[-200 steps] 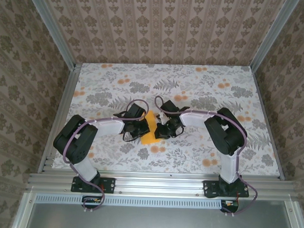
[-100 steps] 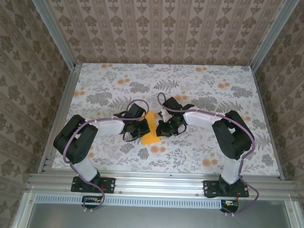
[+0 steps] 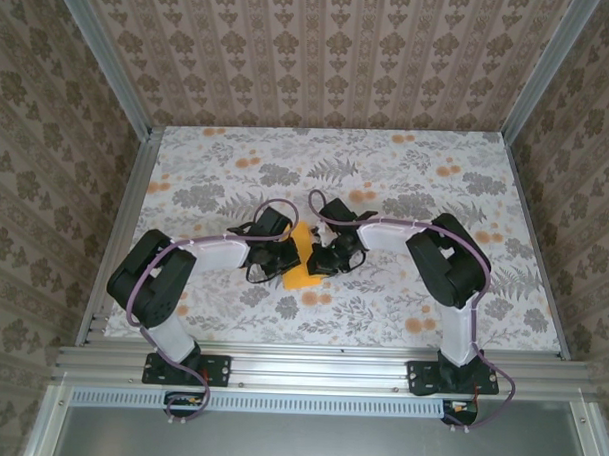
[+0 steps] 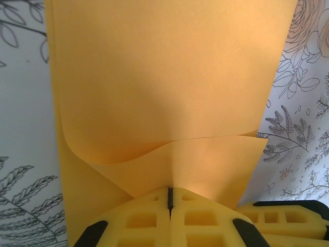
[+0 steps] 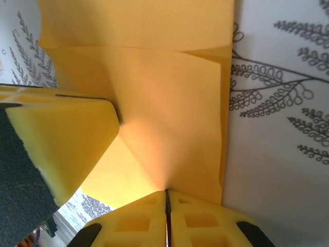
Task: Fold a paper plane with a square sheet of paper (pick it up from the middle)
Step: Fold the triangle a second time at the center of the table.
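Observation:
The square sheet of paper [image 3: 301,264] is bright orange and lies folded on the floral tablecloth between the two grippers. It is a layered strip with creased flaps, not a pointed paper plane. My left gripper [image 3: 284,256] is shut on the sheet's left side; in the left wrist view its yellow jaws [image 4: 169,194] pinch a raised flap of the paper [image 4: 169,77]. My right gripper [image 3: 320,261] is shut on the right side, and its jaws [image 5: 166,194] pinch a creased flap [image 5: 169,113]. A yellow left fingertip [image 5: 61,139] shows close beside it.
The floral tablecloth [image 3: 402,291] covers the table inside patterned walls. Aluminium rails [image 3: 310,366] run along the near edge by the arm bases. Both arms reach inward and meet at the table's middle.
The right arm's elbow swung out to the right half a second ago and has come back. The paper and the left arm have hardly moved.

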`<action>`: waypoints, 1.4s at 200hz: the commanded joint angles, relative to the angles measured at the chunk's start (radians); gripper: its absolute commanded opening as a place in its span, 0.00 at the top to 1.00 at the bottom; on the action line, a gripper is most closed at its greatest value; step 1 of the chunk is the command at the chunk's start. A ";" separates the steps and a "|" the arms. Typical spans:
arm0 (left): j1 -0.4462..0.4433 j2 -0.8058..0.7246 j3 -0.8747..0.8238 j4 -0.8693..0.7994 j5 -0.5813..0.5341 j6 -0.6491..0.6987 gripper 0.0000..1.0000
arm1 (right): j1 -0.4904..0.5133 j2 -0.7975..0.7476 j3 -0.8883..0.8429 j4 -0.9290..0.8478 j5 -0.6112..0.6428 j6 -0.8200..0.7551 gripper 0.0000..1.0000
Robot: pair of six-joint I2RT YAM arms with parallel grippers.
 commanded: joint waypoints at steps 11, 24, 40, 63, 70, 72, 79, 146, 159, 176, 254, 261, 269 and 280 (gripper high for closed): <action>0.048 0.019 -0.008 -0.061 -0.039 0.045 0.97 | -0.005 -0.001 -0.096 -0.106 0.053 -0.028 0.90; 0.076 0.019 -0.002 -0.071 -0.030 0.086 0.97 | -0.006 -0.001 -0.112 -0.122 0.067 -0.040 0.90; 0.109 0.013 -0.004 -0.067 -0.012 0.132 0.96 | -0.007 0.000 -0.125 -0.131 0.077 -0.050 0.90; 0.159 0.011 -0.010 -0.070 0.007 0.180 0.96 | -0.006 0.000 -0.136 -0.135 0.085 -0.051 0.90; 0.172 0.009 -0.013 -0.067 0.012 0.189 0.96 | -0.006 0.000 -0.137 -0.136 0.086 -0.051 0.90; 0.177 0.008 -0.013 -0.067 0.015 0.189 0.96 | -0.006 0.000 -0.137 -0.136 0.086 -0.051 0.90; 0.188 0.004 -0.018 -0.067 0.013 0.198 0.96 | -0.006 -0.002 -0.139 -0.136 0.088 -0.050 0.90; 0.254 -0.124 -0.017 -0.057 0.056 0.280 0.95 | -0.006 -0.010 -0.125 -0.125 0.087 -0.020 0.90; 0.232 -0.175 -0.019 -0.042 0.077 0.280 0.94 | -0.006 -0.013 -0.119 -0.123 0.086 -0.011 0.90; 0.176 -0.221 -0.027 -0.017 0.097 0.268 0.93 | -0.005 -0.021 -0.115 -0.117 0.082 -0.001 0.90; 0.042 -0.120 -0.080 0.097 0.128 0.185 0.96 | -0.006 -0.022 -0.108 -0.110 0.080 0.012 0.90; 0.041 -0.113 -0.082 0.089 0.117 0.187 0.96 | -0.006 -0.023 -0.111 -0.110 0.082 0.012 0.90; 0.042 -0.107 -0.086 0.083 0.108 0.193 0.96 | -0.006 -0.027 -0.114 -0.107 0.082 0.013 0.90; 0.043 -0.097 -0.084 0.076 0.093 0.200 0.97 | -0.006 -0.027 -0.117 -0.105 0.080 0.013 0.90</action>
